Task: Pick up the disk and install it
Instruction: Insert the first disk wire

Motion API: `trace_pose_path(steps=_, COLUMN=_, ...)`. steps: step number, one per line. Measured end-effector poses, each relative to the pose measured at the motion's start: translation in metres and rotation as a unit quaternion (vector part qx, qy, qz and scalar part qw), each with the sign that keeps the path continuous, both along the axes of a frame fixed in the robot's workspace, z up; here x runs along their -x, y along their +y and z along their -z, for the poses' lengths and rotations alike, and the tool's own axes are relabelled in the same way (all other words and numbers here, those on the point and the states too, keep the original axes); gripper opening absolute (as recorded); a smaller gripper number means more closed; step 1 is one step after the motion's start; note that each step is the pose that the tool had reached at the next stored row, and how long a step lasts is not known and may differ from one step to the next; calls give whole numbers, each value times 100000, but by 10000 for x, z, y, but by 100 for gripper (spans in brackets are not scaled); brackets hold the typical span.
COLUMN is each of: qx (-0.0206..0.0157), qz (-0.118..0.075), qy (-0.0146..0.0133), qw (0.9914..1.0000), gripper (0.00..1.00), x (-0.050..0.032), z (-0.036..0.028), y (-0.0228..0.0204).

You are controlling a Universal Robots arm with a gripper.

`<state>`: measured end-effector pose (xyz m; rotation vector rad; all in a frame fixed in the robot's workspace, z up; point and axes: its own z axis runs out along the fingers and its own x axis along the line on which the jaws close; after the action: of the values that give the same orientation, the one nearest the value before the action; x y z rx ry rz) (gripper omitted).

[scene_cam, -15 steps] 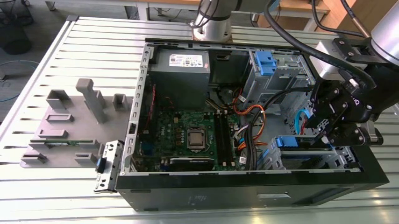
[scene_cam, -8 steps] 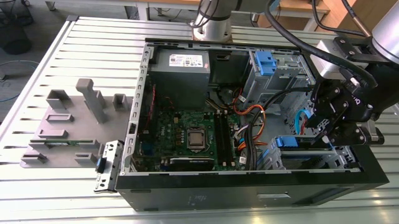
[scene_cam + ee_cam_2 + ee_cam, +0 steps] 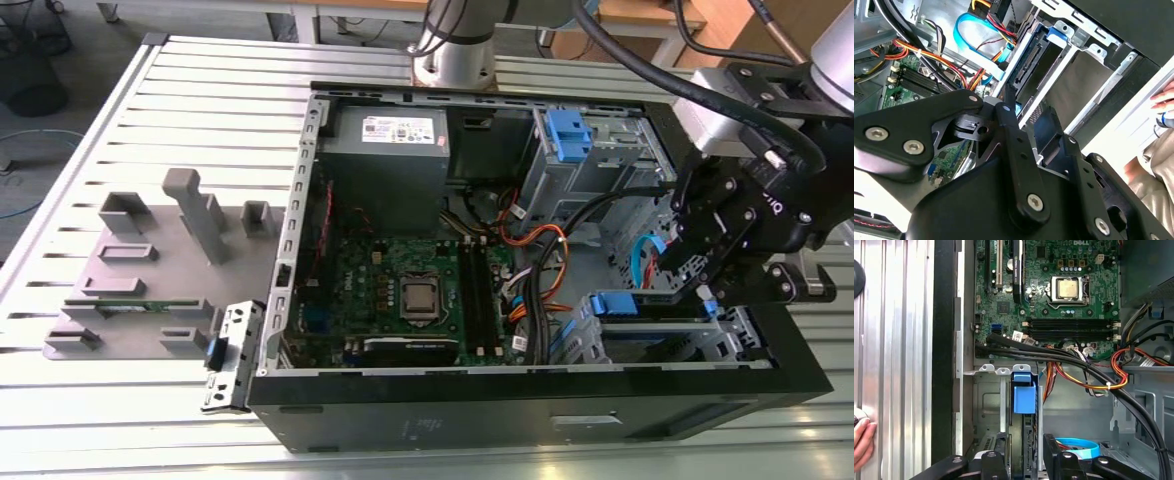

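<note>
Now we see our tool (image 3: 1025,442) part open over the disk (image 3: 1023,392), standing edge-on inside the computer's drive cage (image 3: 986,402).

Open computer case (image 3: 534,412) lies on a slatted table (image 3: 200,90), with a fixture tray (image 3: 187,285) beside it on the exterior view's left. Inside, the power supply (image 3: 387,150) fills the far corner. The motherboard (image 3: 400,290) lies nearer the camera and a drive cage (image 3: 587,150) stands to the exterior view's right. The gripper (image 3: 703,295) hangs over the near drive bay (image 3: 667,335), which holds the disk (image 3: 621,303). Cables (image 3: 534,260) run between bay and motherboard. A hand (image 3: 861,442) is over the table, outside the case wall.
</note>
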<state>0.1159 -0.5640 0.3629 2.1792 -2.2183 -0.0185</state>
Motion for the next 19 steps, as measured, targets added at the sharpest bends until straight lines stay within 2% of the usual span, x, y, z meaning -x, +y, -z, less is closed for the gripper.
trace_pose_path(steps=11, qx=7, qz=-2, qy=0, qw=100000, gripper=42, x=0, z=-13, y=14)
trace_pose_path(steps=19, qx=0, qz=-1, qy=1, qw=100000, gripper=42, x=-6, z=-10, y=64)
